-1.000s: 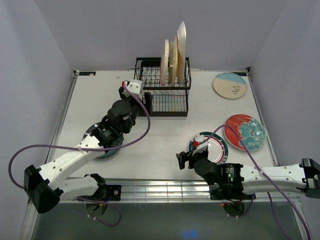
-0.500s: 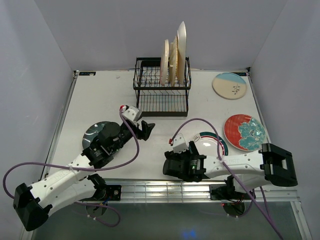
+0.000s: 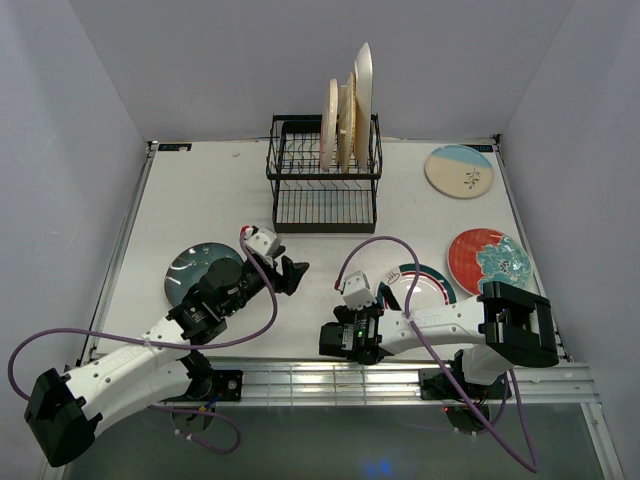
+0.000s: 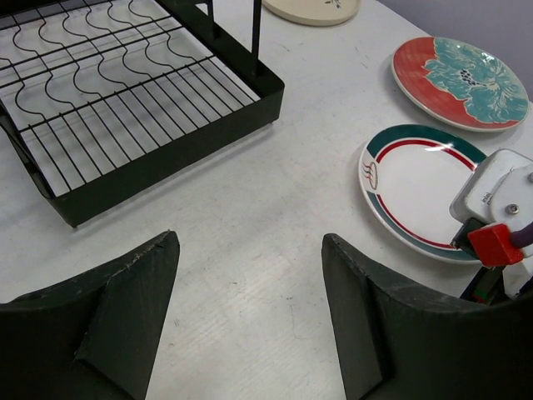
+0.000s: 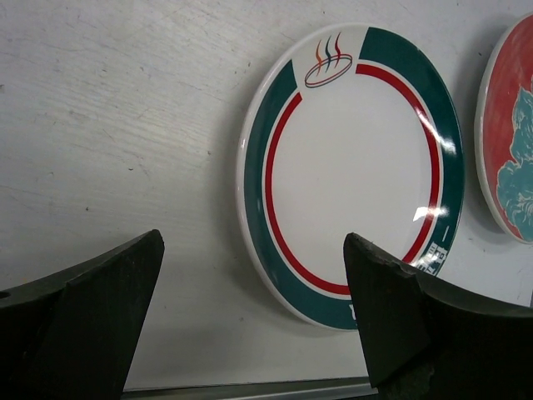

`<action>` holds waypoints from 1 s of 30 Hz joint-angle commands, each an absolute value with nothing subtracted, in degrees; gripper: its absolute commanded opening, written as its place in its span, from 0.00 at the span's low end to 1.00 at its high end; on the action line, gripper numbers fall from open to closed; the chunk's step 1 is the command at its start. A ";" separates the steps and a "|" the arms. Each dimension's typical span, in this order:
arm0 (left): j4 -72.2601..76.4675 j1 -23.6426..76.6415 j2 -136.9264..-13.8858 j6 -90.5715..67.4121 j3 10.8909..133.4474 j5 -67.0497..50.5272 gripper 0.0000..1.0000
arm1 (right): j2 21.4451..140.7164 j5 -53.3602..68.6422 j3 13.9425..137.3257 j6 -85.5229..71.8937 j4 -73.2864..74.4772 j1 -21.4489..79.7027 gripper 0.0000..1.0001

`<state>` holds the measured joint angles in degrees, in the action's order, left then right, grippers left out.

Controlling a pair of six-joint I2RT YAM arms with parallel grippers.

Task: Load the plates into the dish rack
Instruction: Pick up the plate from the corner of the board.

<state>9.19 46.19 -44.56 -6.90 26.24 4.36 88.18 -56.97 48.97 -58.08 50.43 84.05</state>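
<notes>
Moved: the left arm has drawn back from the dish rack (image 3: 324, 208) to the middle of the table (image 3: 200, 190). The right arm has swung in leftward, so its wrist is now just left of the teal-red rimmed plate (image 3: 425, 290). No dish has shifted.
Left gripper (image 4: 250, 242): jaws wide with nothing between them. It hangs over bare table between the dish rack and the teal-red rimmed plate, facing that plate.
Right gripper (image 5: 251, 242): jaws wide and empty. It looks down at the edge of the teal-red rimmed plate and is apart from it.
In the rack: three upright plates (image 3: 346, 120), all pale, stand side by side in the right part of the slotted upper tier. The left slots are free.
Flat on the table: the teal-red rimmed plate lies centre-right, with the red-teal floral plate (image 3: 490, 263) just beside it. The cream-and-blue plate (image 3: 459, 171) lies far right near the back. The dark teal plate (image 3: 190, 268) is at the left, partly under the left arm.
Progress: three of seven are loaded and four are left, a little under half by my reading.
Step in hand: probably lining up a pick of the teal-red rimmed plate. Which arm takes it cannot be told.
</notes>
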 commanded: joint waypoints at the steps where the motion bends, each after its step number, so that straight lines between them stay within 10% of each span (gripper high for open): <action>1: 11.42 45.88 -45.09 -7.64 25.84 3.34 0.79 | 88.42 -56.18 48.17 -54.62 47.05 83.32 0.94; 16: 11.95 45.09 -43.24 -7.91 25.22 4.31 0.78 | 97.63 -55.20 50.70 -52.47 47.46 78.49 0.89; 30: 11.87 44.91 -41.57 -7.56 24.96 4.48 0.79 | 107.58 -56.34 56.78 -53.61 51.86 75.59 0.39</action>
